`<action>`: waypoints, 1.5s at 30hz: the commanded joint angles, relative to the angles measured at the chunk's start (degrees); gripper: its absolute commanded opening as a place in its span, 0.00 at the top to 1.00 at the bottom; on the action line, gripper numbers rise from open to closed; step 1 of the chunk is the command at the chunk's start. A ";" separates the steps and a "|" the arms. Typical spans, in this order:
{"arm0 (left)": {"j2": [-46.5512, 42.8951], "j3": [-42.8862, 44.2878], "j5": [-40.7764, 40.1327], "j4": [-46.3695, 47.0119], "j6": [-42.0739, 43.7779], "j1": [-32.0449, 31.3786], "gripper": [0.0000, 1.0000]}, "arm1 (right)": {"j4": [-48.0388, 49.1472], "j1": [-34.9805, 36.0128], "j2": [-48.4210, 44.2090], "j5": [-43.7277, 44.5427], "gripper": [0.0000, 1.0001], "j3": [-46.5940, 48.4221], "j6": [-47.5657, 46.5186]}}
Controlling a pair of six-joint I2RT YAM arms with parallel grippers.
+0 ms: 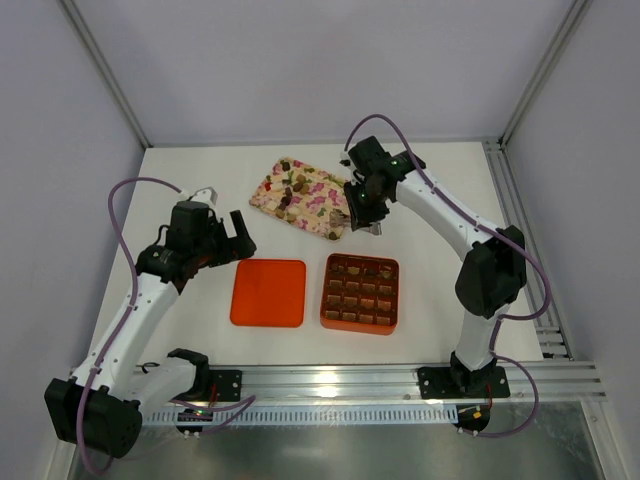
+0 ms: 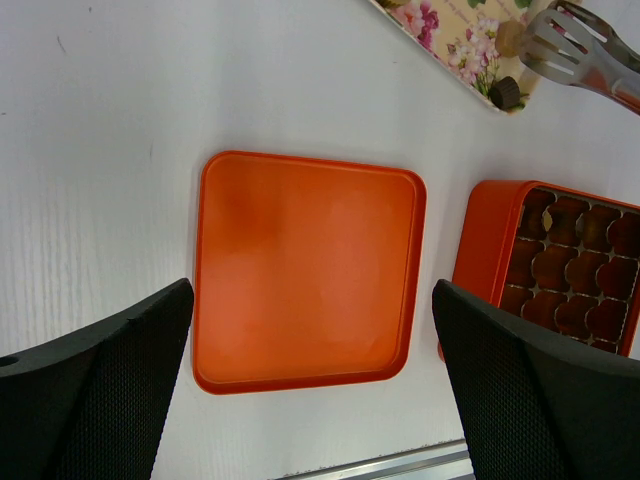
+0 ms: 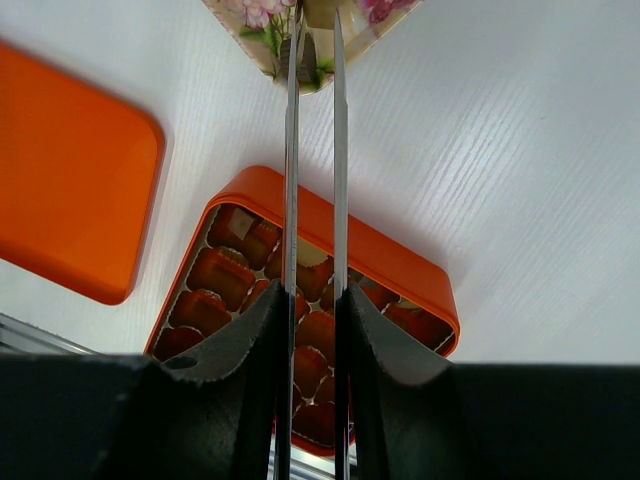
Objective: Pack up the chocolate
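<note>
Several chocolate lumps (image 1: pixel 293 190) lie on the pink floral tray (image 1: pixel 262 200). The orange box (image 1: pixel 361 325) stands in front of it, with brown lumps in some grid cells (image 3: pixel 215 270). My right gripper (image 1: pixel 362 210) is shut on metal tongs (image 3: pixel 292 150), whose tips (image 2: pixel 575 50) hover over the tray's near corner (image 3: pixel 365 25). The tips are close by a dark lump (image 2: pixel 507 92) and a tan one. I cannot tell whether the tongs hold a lump. My left gripper (image 2: pixel 310 400) is open and empty above the orange lid (image 2: pixel 305 265).
The orange lid (image 1: pixel 268 292) lies flat to the left of the box. An aluminium rail (image 1: pixel 400 380) runs along the near table edge. White walls enclose the table at the back and sides.
</note>
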 commanded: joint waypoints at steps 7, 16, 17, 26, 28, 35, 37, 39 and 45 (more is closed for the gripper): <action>-0.41 0.64 -0.40 1.12 -0.16 0.26 0.00 | 0.18 0.09 -2.28 0.17 0.71 3.44 1.06; -0.32 0.64 -0.48 1.12 -0.07 0.26 0.00 | -0.61 0.61 -12.03 -1.41 0.71 -1.39 1.76; -0.32 0.73 -0.57 1.04 -0.07 0.26 0.00 | -0.69 0.70 -14.39 -1.42 0.71 -2.35 1.85; -0.50 0.73 -0.92 1.12 -0.16 0.26 0.00 | -0.87 5.45 -29.43 -1.06 0.71 -17.82 5.10; -0.50 0.64 -0.92 1.03 -0.16 0.26 0.00 | -0.78 6.59 -33.38 -1.06 0.71 -21.51 6.76; -0.41 0.64 -1.10 0.95 -0.16 0.26 0.00 | 1.06 10.90 -40.16 -1.59 0.71 -29.69 11.60; -0.32 0.64 -1.19 1.03 -0.16 0.17 0.00 | 1.76 11.95 -40.34 -1.50 0.71 -30.84 12.22; -0.23 0.64 -1.19 0.95 -0.16 0.26 0.01 | 2.99 12.91 -39.90 -1.68 0.71 -31.63 12.92; -0.32 0.56 -1.19 0.95 -0.25 0.17 0.00 | 4.40 15.12 -38.05 -0.63 0.71 -32.60 13.80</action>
